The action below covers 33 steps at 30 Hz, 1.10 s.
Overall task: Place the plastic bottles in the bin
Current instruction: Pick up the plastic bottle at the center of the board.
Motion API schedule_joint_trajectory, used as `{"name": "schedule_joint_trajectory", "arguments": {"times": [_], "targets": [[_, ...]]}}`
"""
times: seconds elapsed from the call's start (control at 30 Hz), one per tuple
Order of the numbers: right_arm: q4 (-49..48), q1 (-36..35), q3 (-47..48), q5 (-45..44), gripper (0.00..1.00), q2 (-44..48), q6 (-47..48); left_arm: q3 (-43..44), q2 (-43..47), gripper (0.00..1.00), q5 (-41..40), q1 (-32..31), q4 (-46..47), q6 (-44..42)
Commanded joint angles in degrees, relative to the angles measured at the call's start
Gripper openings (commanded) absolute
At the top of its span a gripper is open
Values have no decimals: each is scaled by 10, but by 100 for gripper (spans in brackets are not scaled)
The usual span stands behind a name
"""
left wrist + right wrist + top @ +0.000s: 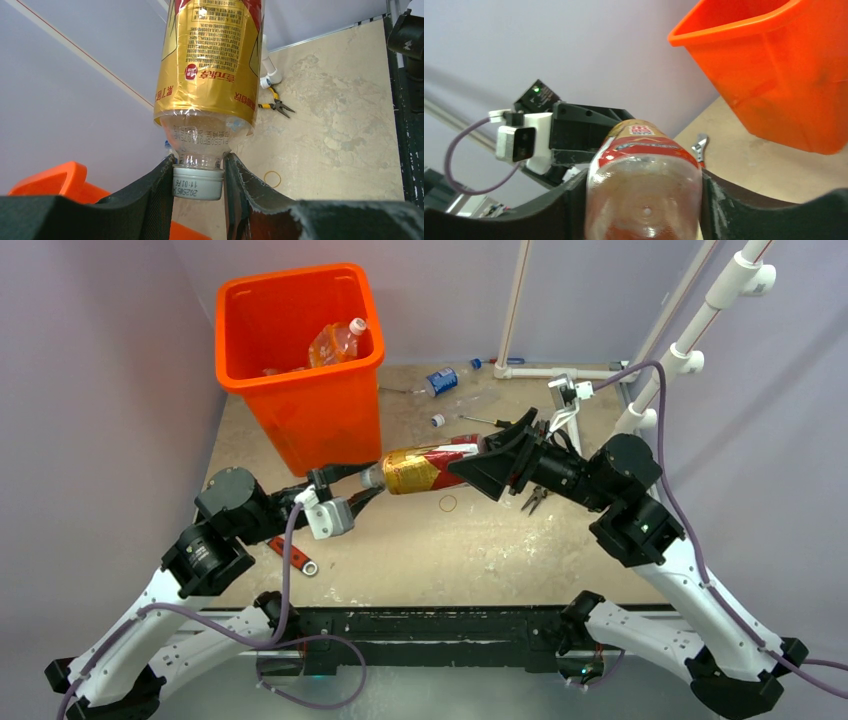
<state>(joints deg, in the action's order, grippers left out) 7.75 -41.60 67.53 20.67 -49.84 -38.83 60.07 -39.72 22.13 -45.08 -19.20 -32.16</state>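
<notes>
Left gripper (198, 167) pinches the bottle (415, 470) at its cap; right gripper (644, 185) brackets the base — grip unclear. Release either early — you drop it short of the bin (320, 410).

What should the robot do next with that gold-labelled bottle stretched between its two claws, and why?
Probably the left claw should open and let go of the cap. The bottle is pinched at both ends: the left claw grips its cap, the right claw hugs its base. It hangs close to the bin, and I'd guess one arm must release before the other can lift it over the rim.
</notes>
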Motion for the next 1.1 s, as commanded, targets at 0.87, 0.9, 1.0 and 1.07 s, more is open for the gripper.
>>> {"name": "schedule_joint_trajectory", "arguments": {"times": [0.87, 0.9, 1.0, 1.07], "targets": [[-505, 20, -344, -149, 36, 306, 104, -91, -26, 96, -61, -1, 459, 579], [-526, 21, -358, -151, 35, 312, 107, -119, -36, 95, -56, -1, 538, 633], [-571, 20, -380, -159, 35, 318, 116, -185, -85, 94, -71, -2, 753, 796], [-588, 20, -386, -157, 34, 315, 116, -193, -125, 94, -76, -2, 835, 864]]}}
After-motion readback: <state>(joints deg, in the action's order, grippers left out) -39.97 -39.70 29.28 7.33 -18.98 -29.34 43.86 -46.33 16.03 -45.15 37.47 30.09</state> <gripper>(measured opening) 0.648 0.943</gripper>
